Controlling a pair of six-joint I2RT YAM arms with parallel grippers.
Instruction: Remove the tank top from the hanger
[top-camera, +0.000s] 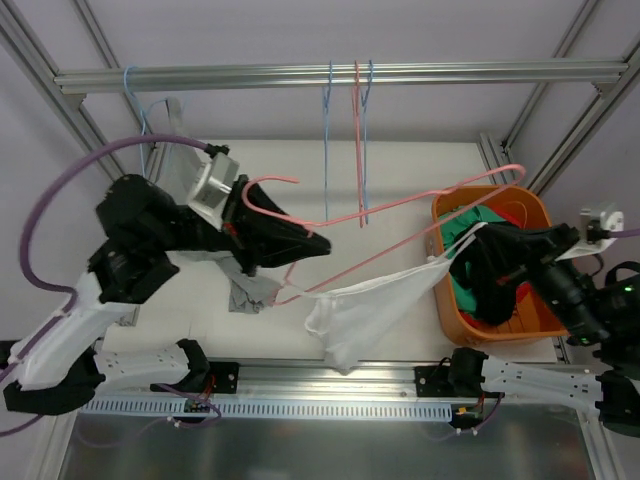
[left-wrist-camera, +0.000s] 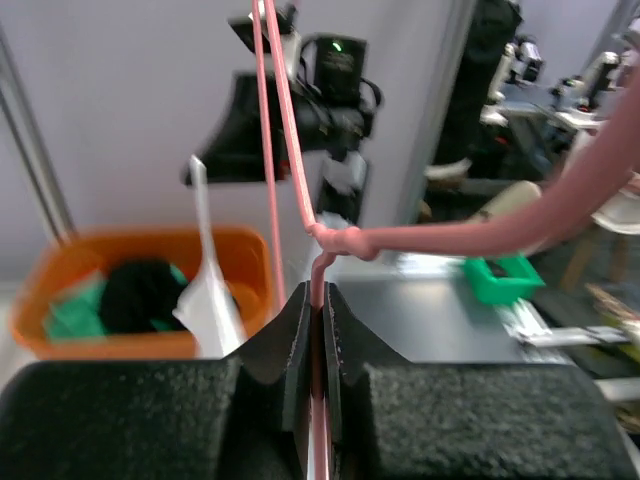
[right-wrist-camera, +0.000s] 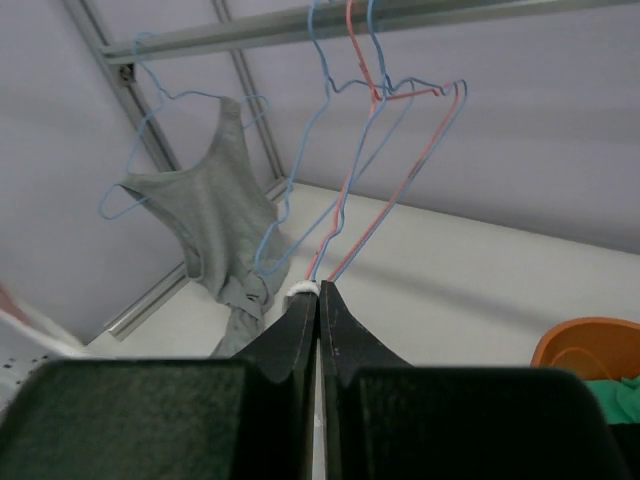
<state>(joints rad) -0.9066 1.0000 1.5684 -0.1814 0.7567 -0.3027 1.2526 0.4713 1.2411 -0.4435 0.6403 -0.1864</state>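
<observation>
Nearest, at the table's front edge: two black arm bases (top-camera: 195, 362) on a metal strip (top-camera: 330, 405). Just beyond, above the white tabletop (top-camera: 400, 170), one white tank top (top-camera: 355, 315), stretched in the air between the two grippers. To the left, the left gripper (left-wrist-camera: 320, 300), pinched tight on the wire of a pink hanger (left-wrist-camera: 450, 240), tilted and off the rail, with the top's left end at its lower wire. To the right, the right gripper (right-wrist-camera: 318, 290), closed on a white strap of that top. Below that, one orange basket (top-camera: 490, 192) of green, red and dark clothes. Farther left, one gray tank top (right-wrist-camera: 215, 215) on a blue hanger (top-camera: 128, 88). At the back, on the aluminium rail (top-camera: 250, 77), three empty hangers (top-camera: 357, 130): two blue, one pink. All around, pale walls and aluminium posts.
</observation>
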